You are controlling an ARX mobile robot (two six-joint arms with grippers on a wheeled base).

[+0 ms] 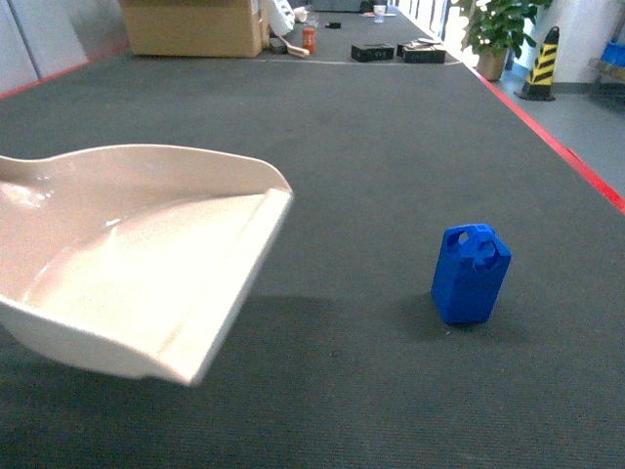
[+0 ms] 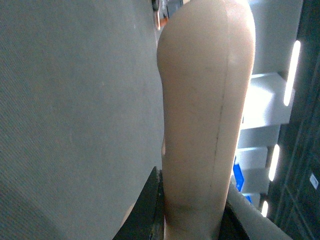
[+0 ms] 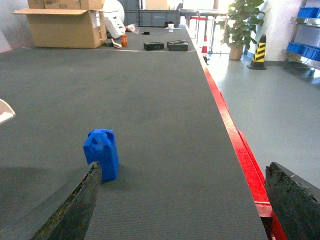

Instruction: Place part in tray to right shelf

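Patience is what this step wants from me: the small bright blue plastic block (image 1: 471, 273) stands upright on the dark grey ribbed worktop (image 1: 371, 147), still to be picked up, and I judge the right arm has to get it into the scoop before anything goes to the shelf — which shows at the top right of my right wrist view.

From the right wrist camera the block (image 3: 102, 153) sits low and left, just beyond the tip of the left-hand finger (image 3: 75, 210) and partly overlapped by it. The right pincer (image 3: 185, 210) is spread wide with nothing in it, and the block lies off its centre line. I would shift the pincer left until the block sits between the fingers, then go down square and close on its flat sides, not the bevelled, holed top.

The large glossy cream-beige plastic scoop-shaped tray (image 1: 137, 264) hangs tilted above the worktop, well apart from the block on its left. Its stub handle (image 2: 200, 125) fills the left wrist view, gripped at the base by the left pincer (image 2: 192, 220), closed around it.
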